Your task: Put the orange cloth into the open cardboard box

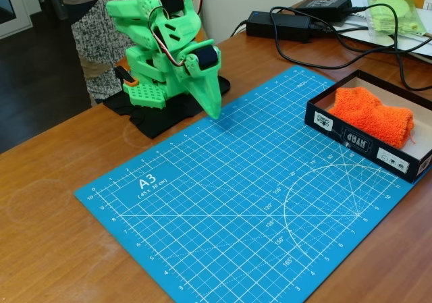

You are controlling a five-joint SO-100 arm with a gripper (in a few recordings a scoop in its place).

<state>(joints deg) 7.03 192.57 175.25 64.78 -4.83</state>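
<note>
Already the orange cloth (371,115) lies inside the open cardboard box (351,135), cut off at the right edge. The blue mat (223,208) lies bare between. The folded arm's gripper (212,107) looks clenched, empty.

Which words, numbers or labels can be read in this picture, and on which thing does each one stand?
"A3": on the blue cutting mat, near its left end.
"(45 x 30 cm)": small print under it, only just legible.
Angle marks "105", "120", "135", "150", "165": along the mat's arc.
Ruler numbers along the mat's edges: mostly too small.
White labels on the black cardboard box holding the orange cloth: blurred, unreadable.
</note>
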